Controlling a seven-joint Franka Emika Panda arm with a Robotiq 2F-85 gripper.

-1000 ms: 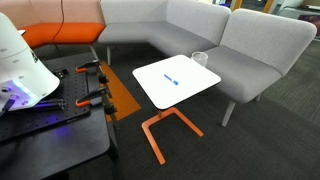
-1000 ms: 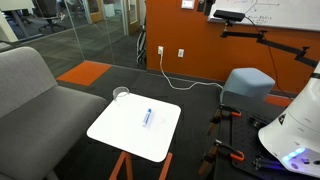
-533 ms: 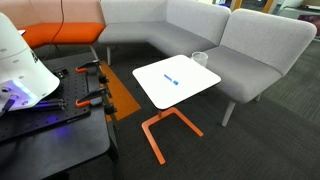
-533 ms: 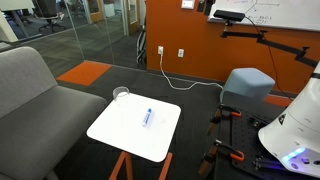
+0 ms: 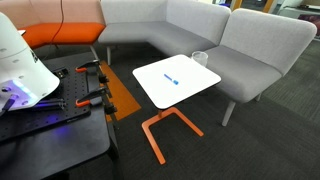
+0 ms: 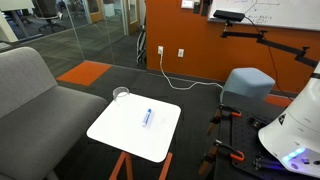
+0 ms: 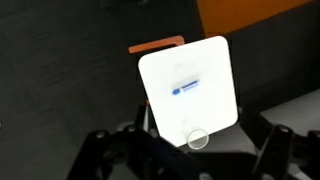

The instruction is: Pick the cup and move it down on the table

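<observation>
cup (image 5: 200, 58) on table (image 5: 195, 88) corner | wrist view alone: pincer (image 7: 195, 155) wide, empty

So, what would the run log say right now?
phase: before grasp | cup: upright, table corner, untouched | blue pen-like object: mid-table | gripper: open, well above table

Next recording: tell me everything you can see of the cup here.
The cup is a small clear tumbler with a pale rim, looking like plastic or glass. It stands upright, apparently empty, at a corner of the white table nearest the grey sofa. Nothing touches it but the tabletop; the blue pen-like object lies apart, mid-table.
</observation>
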